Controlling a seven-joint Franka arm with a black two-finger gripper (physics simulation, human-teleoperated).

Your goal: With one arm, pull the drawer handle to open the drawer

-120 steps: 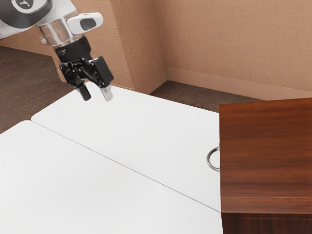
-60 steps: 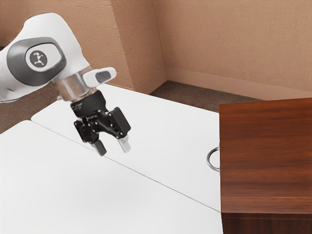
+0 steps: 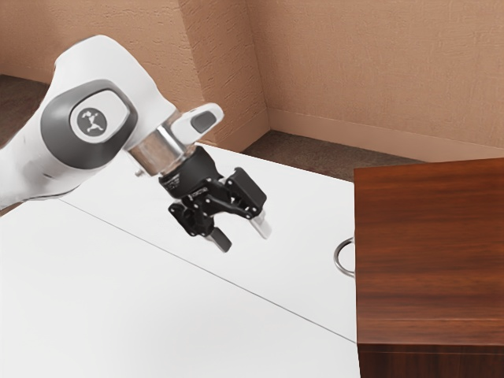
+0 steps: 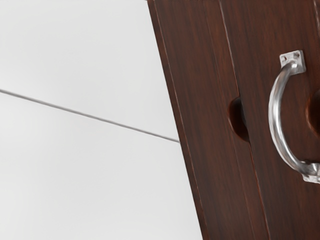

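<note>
the black gripper (image 3: 246,237) hangs above the white table (image 3: 142,307), its fingers spread wide with nothing between them. well apart from it, toward the exterior view's right, the curved metal drawer handle (image 3: 343,257) juts from the dark wooden cabinet (image 3: 429,252).

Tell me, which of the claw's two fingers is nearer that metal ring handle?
The pale-tipped finger, toward the exterior view's right; the all-black finger sits farther from the drawer handle.
</note>
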